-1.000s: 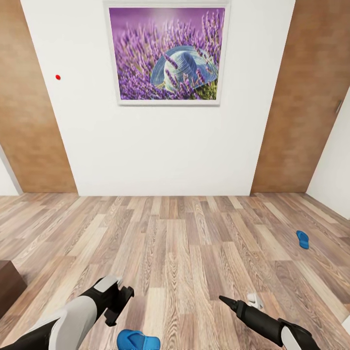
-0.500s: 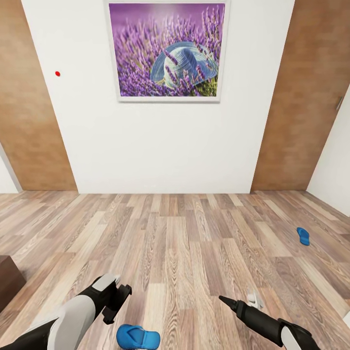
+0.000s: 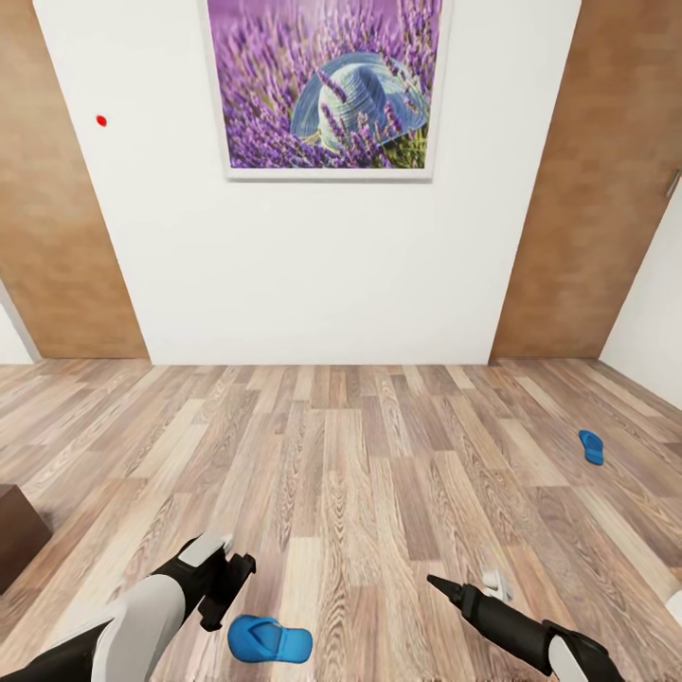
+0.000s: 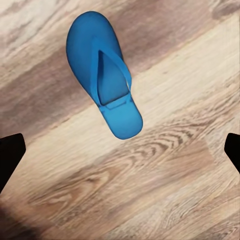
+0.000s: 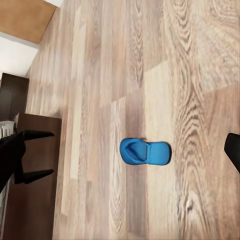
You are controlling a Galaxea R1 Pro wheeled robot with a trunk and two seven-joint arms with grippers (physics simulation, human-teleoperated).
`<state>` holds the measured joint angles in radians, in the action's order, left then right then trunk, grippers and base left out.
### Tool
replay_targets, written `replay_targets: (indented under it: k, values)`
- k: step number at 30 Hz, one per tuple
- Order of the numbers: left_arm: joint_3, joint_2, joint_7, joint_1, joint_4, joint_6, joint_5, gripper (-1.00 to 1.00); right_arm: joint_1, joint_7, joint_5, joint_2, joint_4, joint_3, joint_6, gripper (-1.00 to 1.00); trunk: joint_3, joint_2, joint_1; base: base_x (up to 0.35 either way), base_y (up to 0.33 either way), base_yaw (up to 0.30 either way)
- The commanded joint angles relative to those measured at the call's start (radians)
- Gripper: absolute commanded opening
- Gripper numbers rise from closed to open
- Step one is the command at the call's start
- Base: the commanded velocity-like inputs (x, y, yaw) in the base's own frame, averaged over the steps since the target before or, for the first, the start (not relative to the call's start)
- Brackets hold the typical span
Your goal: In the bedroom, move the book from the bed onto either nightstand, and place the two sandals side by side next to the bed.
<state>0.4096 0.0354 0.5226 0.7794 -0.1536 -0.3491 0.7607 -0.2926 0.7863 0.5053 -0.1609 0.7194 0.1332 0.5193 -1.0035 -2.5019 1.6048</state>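
One bright blue sandal (image 3: 268, 640) lies flat on the wood floor just to the right of and below my left gripper (image 3: 225, 585), apart from it. In the left wrist view the sandal (image 4: 102, 85) lies ahead of the open fingertips (image 4: 10, 155), which stand far apart with nothing between them. The other sandal (image 3: 591, 446) lies far off on the floor at the right. My right gripper (image 3: 464, 585) hovers over bare floor, open and empty. Its wrist view takes in the near sandal (image 5: 145, 151). The book is out of view.
A dark brown wooden corner (image 3: 19, 530) of low furniture juts in at the left edge. A white wall with a lavender picture (image 3: 327, 85) stands ahead, brown doors (image 3: 606, 189) to both sides. Open floor lies between the two sandals.
The whole view has shifted, so the picture sits higher and the near sandal now shows whole. Both arms hold the same pose, and the sandals have not moved on the floor.
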Motion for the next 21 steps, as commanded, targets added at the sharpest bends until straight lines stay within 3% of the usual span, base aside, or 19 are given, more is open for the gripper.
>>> replay_targets:
  k: [1,10,21]
  values:
    - [0.001,0.000,0.008,0.000,-0.003,-0.004,0.008,1.00,0.000,0.002,0.006,0.000,0.000,0.001,0.008,1.00,-0.005,-0.001,0.000,0.000,0.000,0.000]
    - [0.057,0.001,0.046,0.000,-0.004,-0.007,0.018,1.00,0.000,0.002,0.007,0.000,0.000,0.002,0.008,1.00,-0.040,-0.003,0.004,0.000,0.000,0.000]
    - [0.076,0.003,0.055,0.000,-0.004,-0.014,0.025,1.00,0.000,0.000,0.006,0.001,0.000,0.000,0.008,1.00,-0.082,-0.005,0.009,0.000,0.000,0.000]
